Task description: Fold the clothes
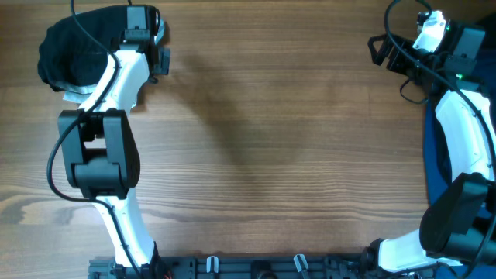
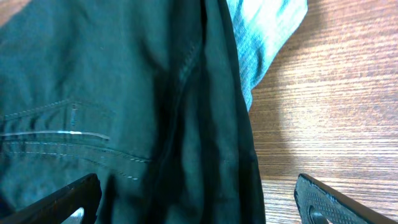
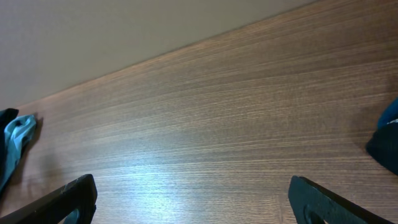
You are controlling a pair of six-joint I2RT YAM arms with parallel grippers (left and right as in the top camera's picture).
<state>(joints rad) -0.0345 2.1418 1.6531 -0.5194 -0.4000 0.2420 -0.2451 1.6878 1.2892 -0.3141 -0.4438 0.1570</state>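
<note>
Over at the far left corner of the brown wood-grain desk [image 1: 271, 139], the left gripper [image 2: 198, 186] hangs right above the crumpled black soft cloth garment [image 1: 74, 46]. Its jaws are spread wide with nothing between them, seemingly lined up to take a pinch of cloth, though no grasp is made yet. The wrist view shows the fabric matte and loosely heaped, deep folds running down it, pale rows of stitching [image 2: 68, 134] crossing one panel. A knit-looking pale blue cloth [image 2: 267, 37] peeks out from beneath its edge, so the pile is stacked rather than laid flat, and folding looks barely begun. Across the desk, the right gripper [image 3: 196, 199] hovers near the far right corner, jaws likewise apart over bare, smooth wood, probably parked clear of the work. A navy blue cloth [image 1: 428, 155] lies along the right edge, partly under that arm
</note>
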